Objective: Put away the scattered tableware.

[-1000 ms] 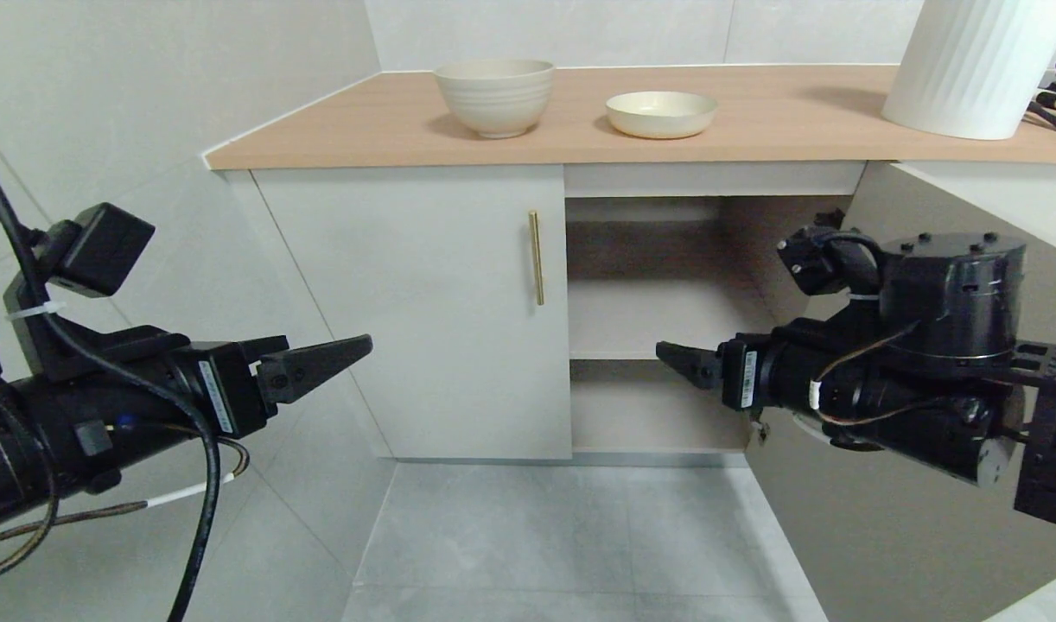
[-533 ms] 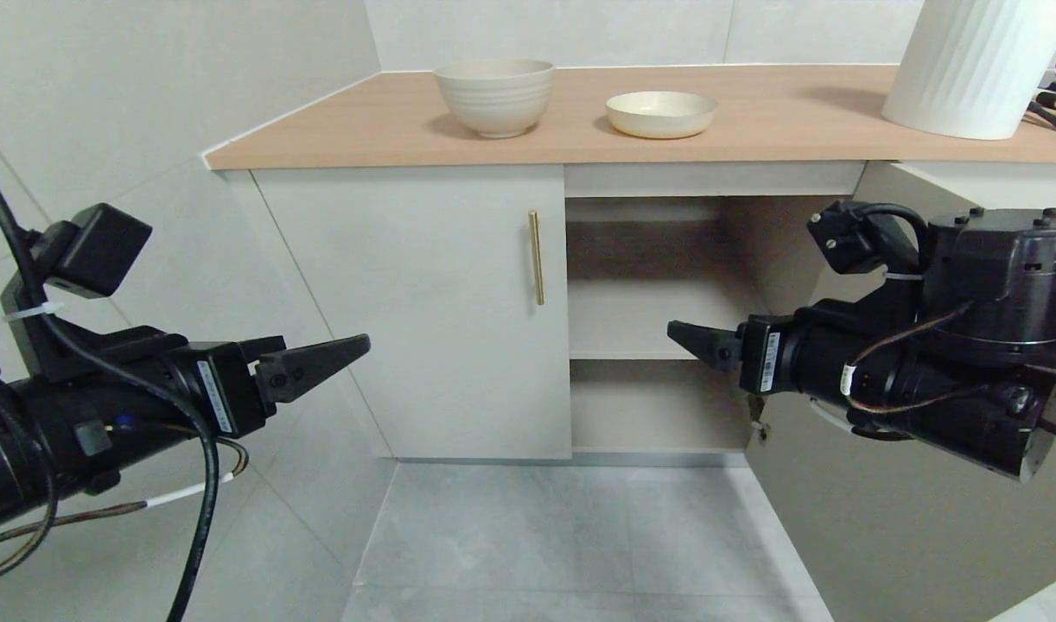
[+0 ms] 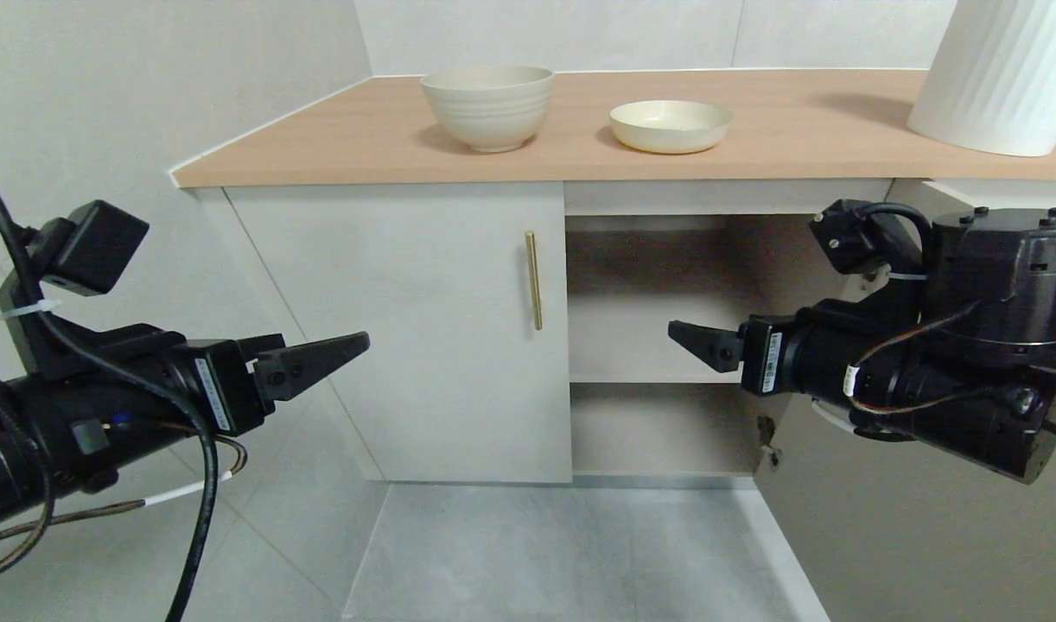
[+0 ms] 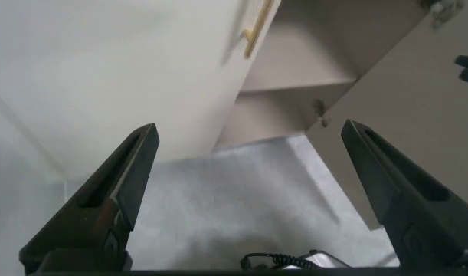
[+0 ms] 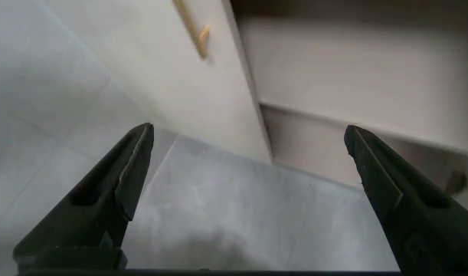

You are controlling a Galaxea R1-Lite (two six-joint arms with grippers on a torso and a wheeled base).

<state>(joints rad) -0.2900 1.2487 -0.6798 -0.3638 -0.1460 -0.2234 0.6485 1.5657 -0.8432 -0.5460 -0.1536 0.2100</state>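
Note:
A deep cream bowl (image 3: 488, 105) and a shallow cream dish (image 3: 671, 125) stand on the wooden countertop (image 3: 321, 142). Below them the cabinet's right half is open, showing a bare shelf (image 3: 640, 333) (image 5: 356, 73). My left gripper (image 3: 351, 347) (image 4: 249, 129) hangs open in front of the closed left door (image 3: 407, 328), holding nothing. In front of the open compartment at shelf height, my right gripper (image 3: 688, 337) (image 5: 249, 132) is open too and holds nothing. Both grippers are well below the tableware.
The closed door carries a vertical gold handle (image 3: 534, 279) (image 4: 253, 34) (image 5: 195, 31). The opened door (image 3: 882, 518) swings out under my right arm. A tall white ribbed container (image 3: 1003, 73) stands at the counter's right end. Grey tiled floor (image 3: 562, 553) lies below.
My right arm rose a little and drew back to the right. The head camera then shifted, so the counter sits lower and closer. The left arm moved but kept its height.

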